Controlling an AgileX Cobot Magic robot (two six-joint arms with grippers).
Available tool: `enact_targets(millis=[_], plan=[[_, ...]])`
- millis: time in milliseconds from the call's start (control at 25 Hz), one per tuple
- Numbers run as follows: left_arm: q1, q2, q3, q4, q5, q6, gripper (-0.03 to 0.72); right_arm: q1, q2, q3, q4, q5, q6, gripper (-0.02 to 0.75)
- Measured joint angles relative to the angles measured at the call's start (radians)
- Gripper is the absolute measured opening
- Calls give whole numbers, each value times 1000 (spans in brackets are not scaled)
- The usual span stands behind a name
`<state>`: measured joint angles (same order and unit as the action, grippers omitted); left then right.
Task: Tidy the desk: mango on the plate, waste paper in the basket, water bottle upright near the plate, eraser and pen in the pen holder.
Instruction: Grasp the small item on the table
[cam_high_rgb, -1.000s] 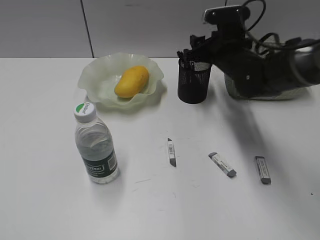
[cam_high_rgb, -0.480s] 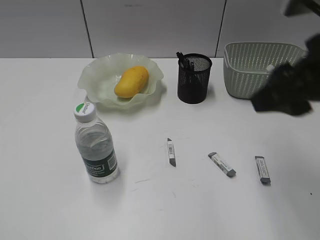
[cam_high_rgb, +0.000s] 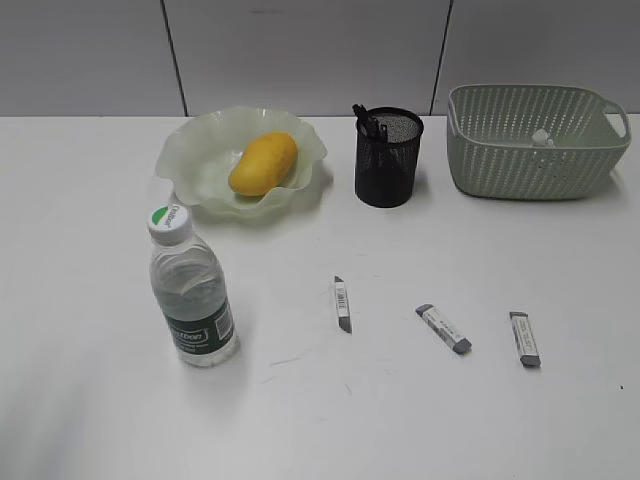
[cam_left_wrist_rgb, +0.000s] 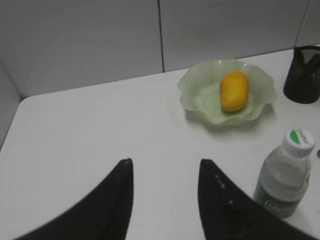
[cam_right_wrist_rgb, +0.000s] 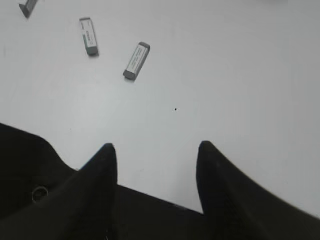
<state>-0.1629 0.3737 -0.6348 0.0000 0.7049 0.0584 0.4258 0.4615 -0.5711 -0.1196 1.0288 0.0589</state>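
The yellow mango (cam_high_rgb: 263, 163) lies on the ruffled pale-green plate (cam_high_rgb: 190, 160). In front of the plate, the water bottle (cam_high_rgb: 192, 290) stands upright on the desk (cam_high_rgb: 100, 400). A dark pen (cam_high_rgb: 366, 122) sticks out of the black mesh pen holder (cam_high_rgb: 388, 160). The waste paper (cam_high_rgb: 541, 137) sits inside the basket (cam_high_rgb: 530, 150). Three white-and-grey erasers (cam_high_rgb: 343, 304) (cam_high_rgb: 444, 329) (cam_high_rgb: 524, 338) lie on the desk. Neither arm shows in the exterior view. My left gripper (cam_left_wrist_rgb: 166, 161) hangs open and empty over bare desk, left of the bottle (cam_left_wrist_rgb: 285, 182). My right gripper (cam_right_wrist_rgb: 156, 145) is open and empty, with the erasers (cam_right_wrist_rgb: 136, 60) ahead of it.
In the left wrist view the plate (cam_left_wrist_rgb: 200, 92) with the mango (cam_left_wrist_rgb: 234, 90) lies ahead to the right, and the pen holder (cam_left_wrist_rgb: 302, 75) stands at the right edge. A grey tiled wall runs behind the desk.
The right arm drew back from the pen holder, swung right and left the exterior view, uncovering the basket. The objects on the desk have not moved.
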Motion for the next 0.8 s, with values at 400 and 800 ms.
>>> enact_targets(millis=[400, 800], plan=[[-300, 753, -424, -334, -159, 406, 304, 0, -366, 60, -2, 7, 8, 391], [-755, 1524, -966, 70, 10, -215, 361, 0, -385, 60, -2, 8, 10, 350]])
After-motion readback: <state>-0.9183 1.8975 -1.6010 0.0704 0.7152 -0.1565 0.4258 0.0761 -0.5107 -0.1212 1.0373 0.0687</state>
